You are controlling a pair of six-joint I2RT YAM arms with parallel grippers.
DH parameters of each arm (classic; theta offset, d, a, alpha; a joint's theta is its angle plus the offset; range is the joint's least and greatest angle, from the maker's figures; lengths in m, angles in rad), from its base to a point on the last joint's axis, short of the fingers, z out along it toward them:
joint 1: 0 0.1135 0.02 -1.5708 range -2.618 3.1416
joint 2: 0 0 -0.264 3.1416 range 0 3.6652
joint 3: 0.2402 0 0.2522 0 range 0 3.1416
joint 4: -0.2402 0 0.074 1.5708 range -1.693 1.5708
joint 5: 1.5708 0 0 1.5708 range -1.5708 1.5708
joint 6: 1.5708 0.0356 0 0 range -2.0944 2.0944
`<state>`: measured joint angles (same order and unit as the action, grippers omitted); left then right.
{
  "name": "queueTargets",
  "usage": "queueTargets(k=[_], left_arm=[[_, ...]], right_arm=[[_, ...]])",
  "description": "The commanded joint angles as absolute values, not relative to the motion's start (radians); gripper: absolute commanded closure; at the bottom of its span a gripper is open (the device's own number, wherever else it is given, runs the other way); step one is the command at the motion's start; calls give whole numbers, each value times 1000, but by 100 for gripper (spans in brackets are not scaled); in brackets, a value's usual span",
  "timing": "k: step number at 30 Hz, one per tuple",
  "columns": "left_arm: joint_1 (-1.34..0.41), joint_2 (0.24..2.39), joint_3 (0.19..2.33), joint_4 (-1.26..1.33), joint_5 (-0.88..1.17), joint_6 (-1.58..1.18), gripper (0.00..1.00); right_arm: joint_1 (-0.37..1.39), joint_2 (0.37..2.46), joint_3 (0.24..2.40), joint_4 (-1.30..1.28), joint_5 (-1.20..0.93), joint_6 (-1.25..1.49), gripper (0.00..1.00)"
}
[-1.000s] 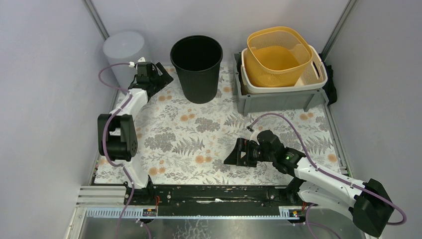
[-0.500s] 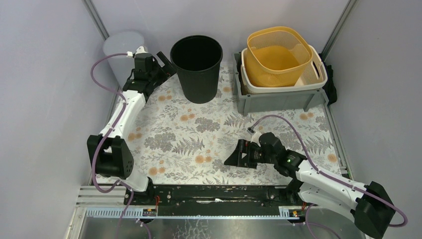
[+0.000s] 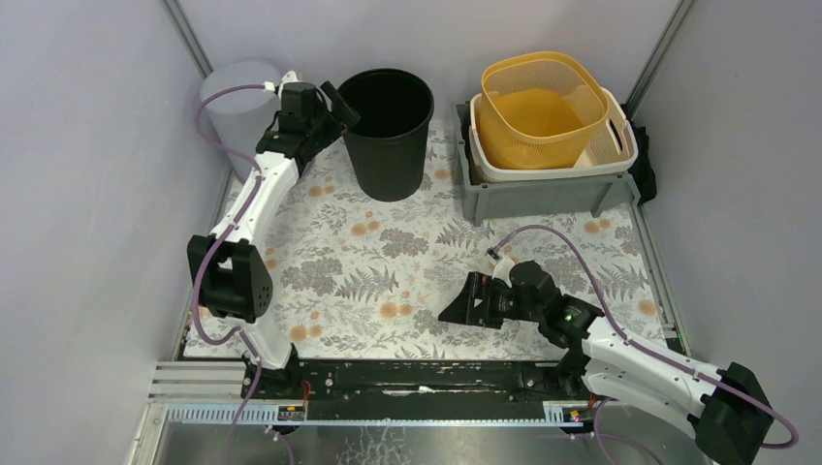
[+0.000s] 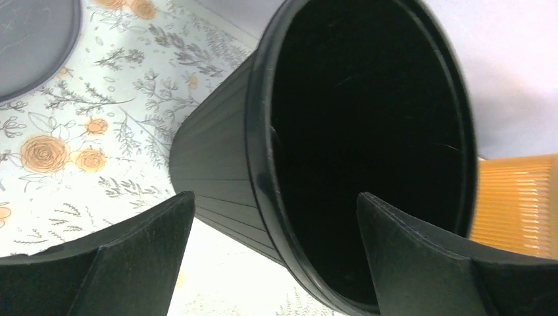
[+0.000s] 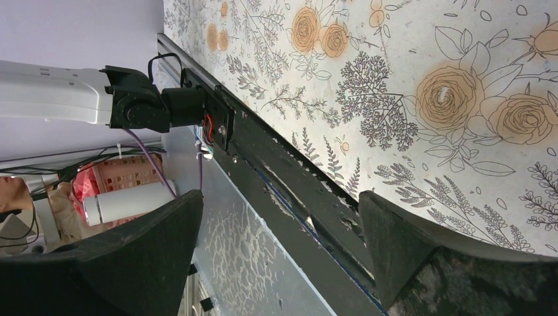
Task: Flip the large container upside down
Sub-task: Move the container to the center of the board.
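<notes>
bin (image 3: 385, 131) left: cylinder (image 3: 237, 97) near, left gripper (image 3: 334, 114) in the gap, jaws wide across rim | bin right: narrow lane before crate (image 3: 543, 199) | front: bare mat (image 3: 388, 254) open | right gripper (image 3: 456, 302) low over near mat | walls (image 3: 436, 29) close behind

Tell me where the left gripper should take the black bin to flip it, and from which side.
Take the black bin by its rim on its left side, coming from the left, one finger inside, one outside. It stands upright with its mouth up, and the body looks too wide for the jaws; the thin rim wall should fit. The left gripper hovers open at that edge.
</notes>
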<state>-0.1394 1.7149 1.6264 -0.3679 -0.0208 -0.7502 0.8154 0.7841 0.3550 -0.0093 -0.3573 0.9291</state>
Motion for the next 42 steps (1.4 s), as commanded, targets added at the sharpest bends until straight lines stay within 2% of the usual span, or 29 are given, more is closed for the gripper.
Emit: queueTargets(k=[1, 10, 14, 21, 33, 37, 42], left_arm=[[-141, 1760, 1663, -411, -85, -755, 0], [-141, 1796, 1651, -423, -124, -722, 0], [-141, 1776, 1634, -425, -140, -707, 6], [-141, 1745, 1628, -453, -167, -678, 28], [-141, 1693, 1602, -485, -133, -640, 79], [-141, 1663, 1603, -520, -96, -612, 86], [-141, 1583, 1595, -585, -68, -574, 86]], right_arm=[[825, 768, 355, 10, -342, 934, 5], [824, 810, 364, 24, -350, 928, 5], [825, 835, 375, 36, -356, 924, 5], [824, 860, 378, 55, -362, 924, 5], [827, 856, 364, 69, -361, 934, 5], [827, 852, 361, 70, -361, 935, 5], [826, 848, 391, 34, -350, 907, 5]])
